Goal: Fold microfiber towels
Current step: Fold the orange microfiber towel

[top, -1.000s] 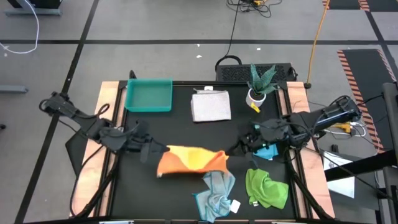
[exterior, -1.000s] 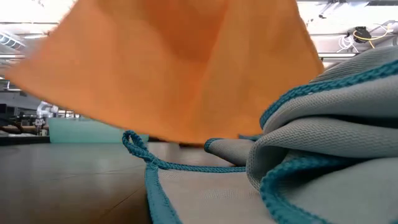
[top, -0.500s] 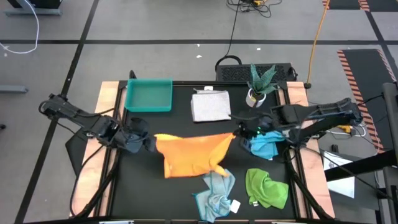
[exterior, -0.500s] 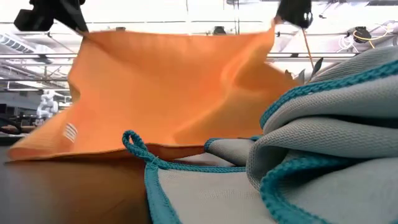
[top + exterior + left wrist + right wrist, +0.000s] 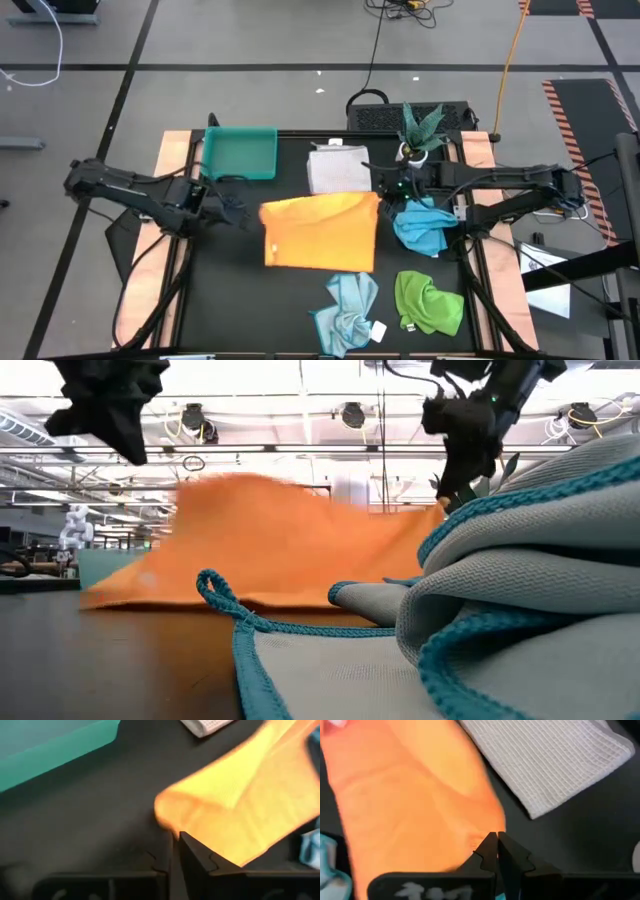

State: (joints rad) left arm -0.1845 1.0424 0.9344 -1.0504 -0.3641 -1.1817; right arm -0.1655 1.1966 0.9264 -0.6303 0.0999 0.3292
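Orange towel (image 5: 320, 232) (spread flat), right hand pinching a corner

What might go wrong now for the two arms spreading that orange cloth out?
1. The left gripper is clear of one corner of the yellow-orange microfiber towel with jaws barely parted; the corner may slip free early and the cloth land crooked.
2. The right gripper pinches the opposite corner beside the folded white-grey towel; a tug could drag that one askew.
3. The crumpled bright blue towel lies close to the orange edge and might snag.
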